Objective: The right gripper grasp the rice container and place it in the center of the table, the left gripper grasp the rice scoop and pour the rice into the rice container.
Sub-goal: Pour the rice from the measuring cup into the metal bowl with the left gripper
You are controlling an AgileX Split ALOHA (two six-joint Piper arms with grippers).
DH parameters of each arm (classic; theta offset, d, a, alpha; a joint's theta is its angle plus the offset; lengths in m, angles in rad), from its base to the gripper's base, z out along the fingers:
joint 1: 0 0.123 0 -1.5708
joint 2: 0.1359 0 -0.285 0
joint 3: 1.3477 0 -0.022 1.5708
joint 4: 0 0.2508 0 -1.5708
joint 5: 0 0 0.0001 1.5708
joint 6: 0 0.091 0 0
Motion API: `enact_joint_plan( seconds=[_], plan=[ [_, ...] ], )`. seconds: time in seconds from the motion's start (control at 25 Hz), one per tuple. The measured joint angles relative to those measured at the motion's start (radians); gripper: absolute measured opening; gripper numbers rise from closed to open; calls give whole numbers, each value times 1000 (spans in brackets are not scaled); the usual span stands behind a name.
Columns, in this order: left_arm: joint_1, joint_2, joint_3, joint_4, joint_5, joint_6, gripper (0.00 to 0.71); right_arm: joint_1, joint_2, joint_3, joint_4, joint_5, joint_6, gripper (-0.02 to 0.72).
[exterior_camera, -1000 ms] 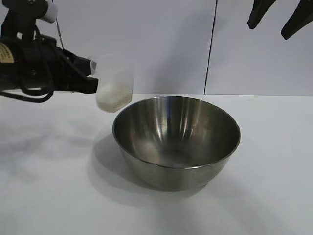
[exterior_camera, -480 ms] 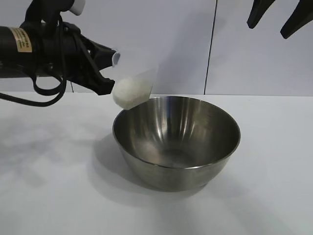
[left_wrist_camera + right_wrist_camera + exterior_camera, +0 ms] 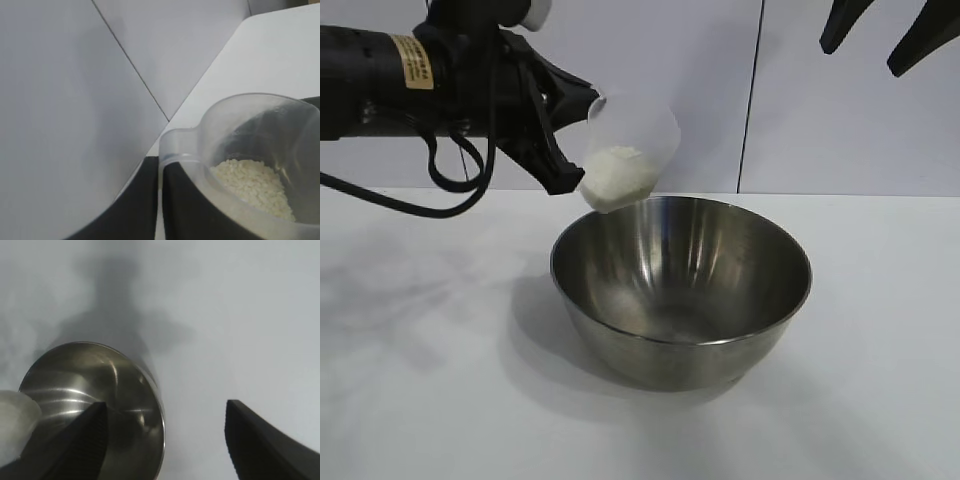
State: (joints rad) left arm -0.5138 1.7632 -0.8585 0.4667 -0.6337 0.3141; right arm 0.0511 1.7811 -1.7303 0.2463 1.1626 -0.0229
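**Over the bowl's rim: scoop tipped, rice not yet poured**

Beside the left pincer, clamped on the rice scoop, the steel rice container sits placed mid-table and looks empty; pouring remains. The right pincer hangs above, apart.

Left wrist: the rice heaps inside the tilted scoop.

Right wrist: the container lies below the spread fingers.

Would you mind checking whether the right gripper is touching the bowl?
Apart. The exterior view shows the right gripper high above the bowl, with bare wall between them.
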Motion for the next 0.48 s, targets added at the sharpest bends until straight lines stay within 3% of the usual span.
enact_joint_plan(
  seconds=[0.48],
  plan=[
    [-5,3,-5,-71,2,362,9,0,0,0,1,-3,0,463]
  ],
)
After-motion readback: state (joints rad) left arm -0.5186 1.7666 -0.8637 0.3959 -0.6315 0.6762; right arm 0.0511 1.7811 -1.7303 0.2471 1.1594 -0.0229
